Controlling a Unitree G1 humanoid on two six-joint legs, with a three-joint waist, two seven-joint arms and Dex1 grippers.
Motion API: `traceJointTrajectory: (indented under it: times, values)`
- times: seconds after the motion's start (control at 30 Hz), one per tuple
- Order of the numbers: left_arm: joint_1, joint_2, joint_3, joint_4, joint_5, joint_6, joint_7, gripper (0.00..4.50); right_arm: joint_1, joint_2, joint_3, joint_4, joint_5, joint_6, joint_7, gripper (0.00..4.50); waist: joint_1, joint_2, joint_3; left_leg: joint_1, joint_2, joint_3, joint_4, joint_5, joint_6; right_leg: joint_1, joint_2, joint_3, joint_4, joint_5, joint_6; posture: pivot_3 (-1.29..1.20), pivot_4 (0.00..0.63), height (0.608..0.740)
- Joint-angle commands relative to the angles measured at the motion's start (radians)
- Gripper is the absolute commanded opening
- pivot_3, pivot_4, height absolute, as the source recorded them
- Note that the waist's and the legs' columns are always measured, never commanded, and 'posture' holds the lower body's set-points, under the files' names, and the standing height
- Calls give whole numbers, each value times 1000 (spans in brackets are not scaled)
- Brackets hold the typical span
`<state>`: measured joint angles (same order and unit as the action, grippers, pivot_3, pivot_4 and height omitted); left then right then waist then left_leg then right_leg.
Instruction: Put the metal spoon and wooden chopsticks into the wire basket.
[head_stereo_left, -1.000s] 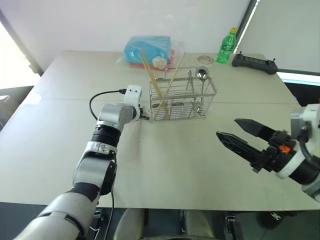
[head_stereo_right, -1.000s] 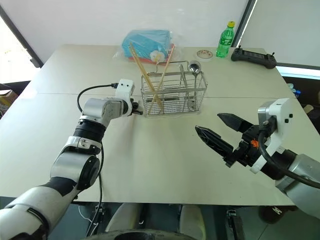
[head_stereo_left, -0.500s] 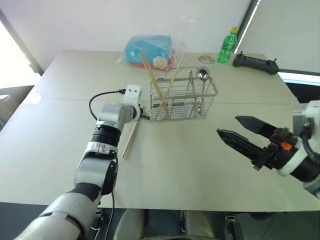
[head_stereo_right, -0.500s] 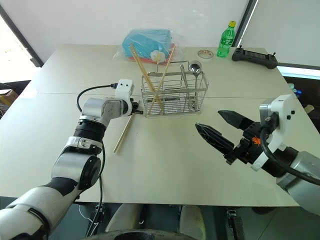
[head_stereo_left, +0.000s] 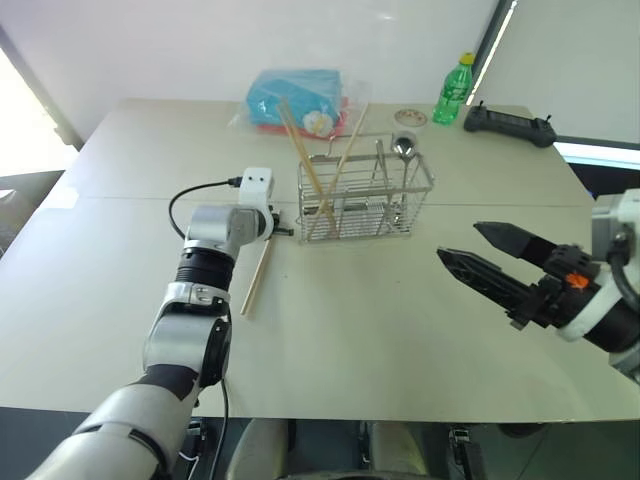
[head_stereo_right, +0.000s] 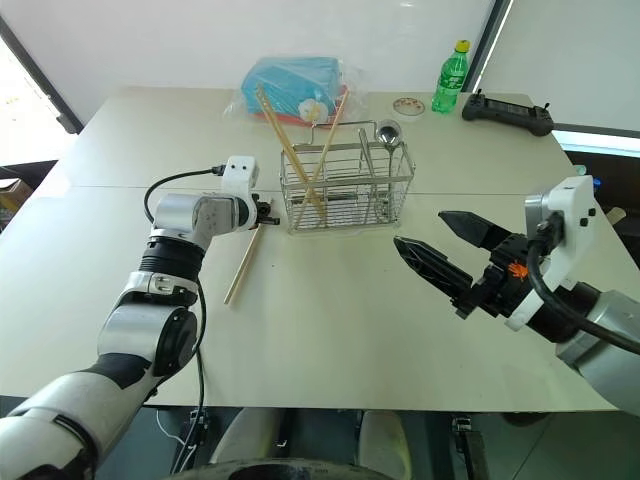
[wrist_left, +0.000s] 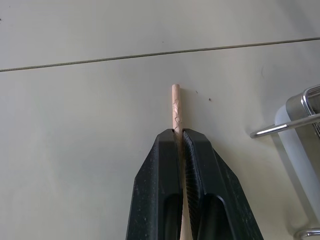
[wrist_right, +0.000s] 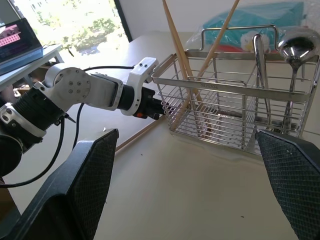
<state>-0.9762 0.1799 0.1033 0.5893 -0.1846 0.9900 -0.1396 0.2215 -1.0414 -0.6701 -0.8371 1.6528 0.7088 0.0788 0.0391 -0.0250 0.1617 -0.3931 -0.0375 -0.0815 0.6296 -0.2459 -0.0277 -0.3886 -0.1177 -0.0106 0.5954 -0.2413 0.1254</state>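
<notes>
My left gripper is shut on one of the wooden chopsticks, just left of the wire basket. In the left wrist view the chopstick's tip pokes out past the closed black fingers. Its long end slants back along my forearm, low over the table. Three more chopsticks stand crossed in the basket's left compartment. The metal spoon stands bowl up in the right compartment. My right gripper hovers open and empty, well right of and nearer than the basket.
A blue packet in clear plastic lies behind the basket. A green bottle, a small round disc and a black controller sit at the table's far right. A black cable loops from my left wrist.
The held chopstick's long end has swung out from behind my left forearm and now shows beside it. The left wrist has rolled a little. The right gripper stays open and still.
</notes>
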Motion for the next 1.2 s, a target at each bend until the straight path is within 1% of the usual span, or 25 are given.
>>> traceJointTrajectory:
  times: [0.03,0.13,0.23,0.33,0.47,0.53,0.63,0.73,0.87,0.93,1.0,1.07,1.13,1.2]
  values:
    - [-51,53,78,-42,-35,-85,-22,50,-24,-16,4,4,5,-12,3,4500,-1,-2,2,0,0,0,0,0,0,-1,0,0,0,0,0,0,150,720]
    - [-102,113,169,-57,-89,-260,-71,50,-28,-21,4,8,11,-6,7,4500,0,-3,3,-1,0,0,-1,0,0,-2,1,0,0,0,0,0,150,720]
    - [-141,148,268,-85,-195,-357,-157,50,-33,-25,8,15,10,-1,11,4500,1,-3,3,-3,1,0,-1,0,0,-3,0,0,-1,0,0,0,150,720]
    - [-179,188,370,-122,-305,-427,-228,50,-46,-28,21,20,8,-1,12,4500,2,-3,3,-3,0,0,-1,0,0,-2,-1,0,-2,0,0,0,150,720]
    - [-215,223,408,-169,-399,-434,-290,50,-58,-28,39,23,6,-1,13,4500,2,-3,3,-3,0,0,-1,0,1,-2,-1,0,-2,1,2,0,150,720]
    - [-231,228,402,-202,-429,-435,-305,50,-60,-28,43,27,1,2,19,4500,3,-3,3,-3,0,0,0,0,1,-1,-1,0,-1,1,1,0,150,720]
    - [-268,206,374,-262,-461,-447,-309,50,-72,-35,50,41,-1,3,25,4500,2,-4,3,-3,0,0,1,0,1,-1,0,-1,-1,0,0,0,150,720]
    - [-298,132,313,-330,-451,-503,-291,50,-90,-39,62,53,0,5,28,4500,4,-4,3,-3,0,0,2,0,1,0,-1,0,-2,0,0,0,150,720]
    - [-317,58,269,-364,-451,-545,-281,50,-95,-39,65,48,0,7,25,4500,2,-4,3,-2,-1,0,1,0,1,1,-1,0,-2,0,0,0,150,720]
    - [-317,31,243,-358,-429,-584,-278,50,-94,-37,62,48,3,7,23,4500,0,-4,3,-2,-1,1,1,0,1,0,0,0,-2,0,0,0,150,720]
    - [-282,-11,169,-342,-354,-684,-304,50,-83,-37,43,38,14,9,18,4500,-1,-3,3,-2,-1,2,0,0,1,-1,1,0,-1,0,0,0,150,720]
    - [-225,-41,76,-337,-253,-825,-343,50,-69,-39,18,23,28,10,9,4500,2,-3,3,-1,-1,2,0,0,1,0,1,0,-1,0,0,0,150,720]
    - [-188,-71,45,-329,-231,-870,-345,50,-55,-42,-9,10,47,9,-2,4500,3,-2,3,0,-1,3,0,0,1,2,1,1,-2,0,-1,0,150,720]
    - [-160,-94,39,-323,-227,-888,-333,50,-42,-41,-33,2,63,7,-15,4500,3,-3,3,-1,-1,3,1,0,1,1,1,1,-2,0,-1,0,150,720]
